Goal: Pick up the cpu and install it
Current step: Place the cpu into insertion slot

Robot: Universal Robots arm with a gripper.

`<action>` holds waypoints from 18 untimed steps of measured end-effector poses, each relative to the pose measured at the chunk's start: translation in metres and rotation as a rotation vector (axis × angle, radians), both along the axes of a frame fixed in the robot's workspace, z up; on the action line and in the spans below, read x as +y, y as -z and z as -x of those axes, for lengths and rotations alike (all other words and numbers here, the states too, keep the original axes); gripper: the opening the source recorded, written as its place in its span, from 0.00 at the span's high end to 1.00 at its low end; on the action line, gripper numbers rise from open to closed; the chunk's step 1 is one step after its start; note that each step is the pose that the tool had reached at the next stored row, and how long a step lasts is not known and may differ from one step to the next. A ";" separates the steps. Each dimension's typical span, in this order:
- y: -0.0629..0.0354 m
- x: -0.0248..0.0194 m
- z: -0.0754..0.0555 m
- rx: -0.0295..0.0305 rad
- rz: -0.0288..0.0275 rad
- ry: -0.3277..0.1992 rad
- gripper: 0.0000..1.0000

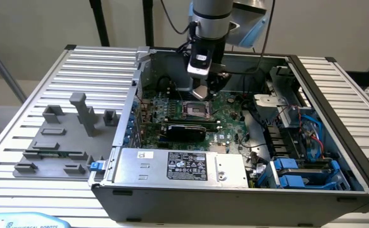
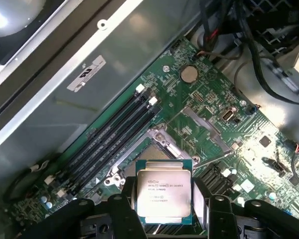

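Two black fingers [image 2: 120,206] of the gripper [image 1: 201,93], closed partway, hold the cpu [image 2: 163,193] between them just above the open motherboard socket [image 1: 195,110], mid-frame in the exterior view. I judge the install step in hand; seating calls for squaring chip with socket.

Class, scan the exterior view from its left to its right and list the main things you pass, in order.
Grey plastic fixture blocks → black gripper holding the silver-topped square cpu → blue plastic drive caddies.

There is one cpu [image 2: 163,195], one tool [image 2: 165,214], one motherboard [image 2: 209,97], one socket [image 2: 158,140], one case [image 1: 235,204] and one memory stick [image 1: 54,154].
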State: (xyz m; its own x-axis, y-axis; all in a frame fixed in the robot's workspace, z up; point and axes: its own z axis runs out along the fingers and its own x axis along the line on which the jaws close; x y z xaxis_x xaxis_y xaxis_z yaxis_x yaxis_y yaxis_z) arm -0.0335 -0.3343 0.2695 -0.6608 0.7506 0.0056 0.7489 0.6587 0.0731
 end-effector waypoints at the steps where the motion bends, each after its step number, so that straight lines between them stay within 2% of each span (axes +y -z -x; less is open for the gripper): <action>1: 0.0006 0.0000 0.000 0.0000 0.0000 0.020 0.45; 18: 0.0109 0.0000 0.000 0.0010 0.0000 0.327 0.45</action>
